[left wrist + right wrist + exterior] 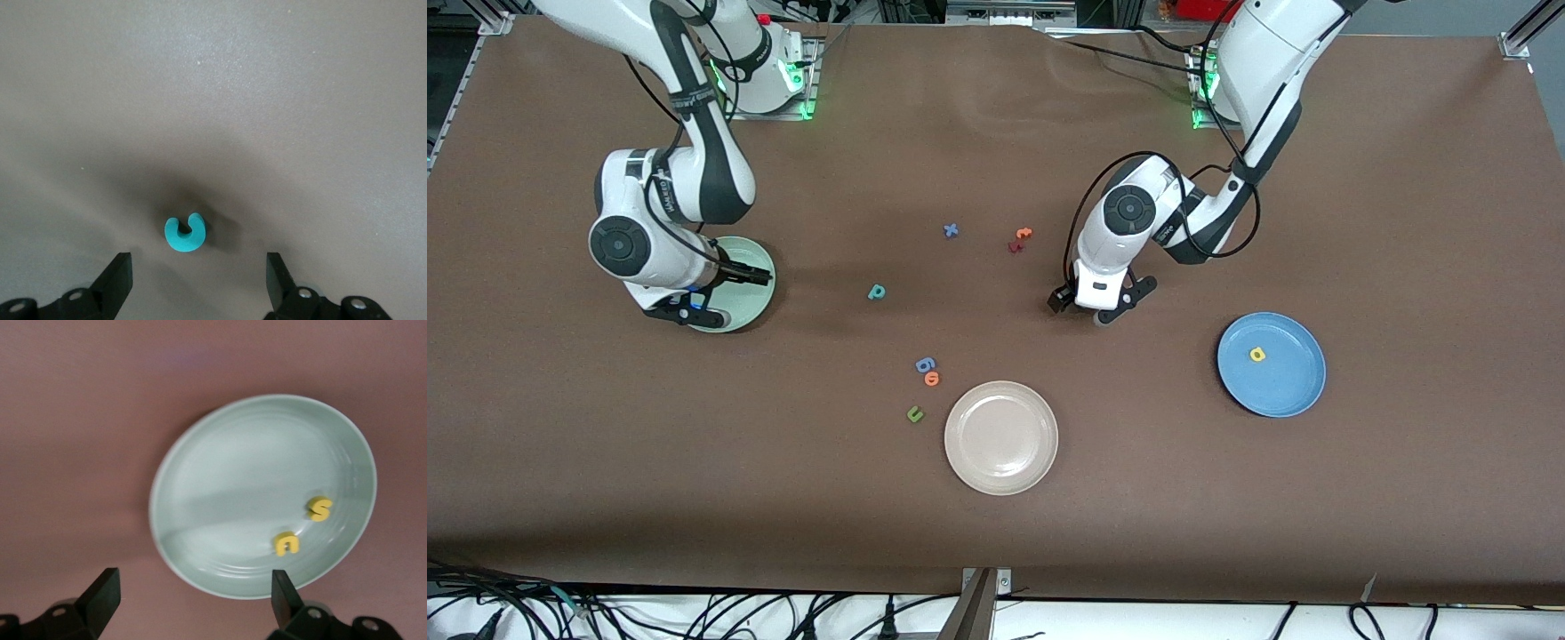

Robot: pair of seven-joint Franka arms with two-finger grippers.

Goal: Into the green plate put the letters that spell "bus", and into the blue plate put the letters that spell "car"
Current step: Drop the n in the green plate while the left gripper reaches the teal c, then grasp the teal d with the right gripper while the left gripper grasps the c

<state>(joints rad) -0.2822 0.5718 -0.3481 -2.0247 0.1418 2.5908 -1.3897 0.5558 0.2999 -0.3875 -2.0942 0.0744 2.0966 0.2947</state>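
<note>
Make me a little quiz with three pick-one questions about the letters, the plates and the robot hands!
1. Where is the yellow "a"?
A. in the blue plate
B. in the beige plate
C. on the bare table

2. How many yellow letters lie in the green plate?
A. none
B. two
C. four

3. How are the left gripper fingers over the teal "c"?
A. shut on it
B. open, with the letter lying between them on the table
C. lifting it up

Answers:
1 A, the front view shows it on the blue.
2 B, the right wrist view shows the "s" and "u", with the right gripper open above.
3 B, the left wrist view shows gaps either side.
</note>
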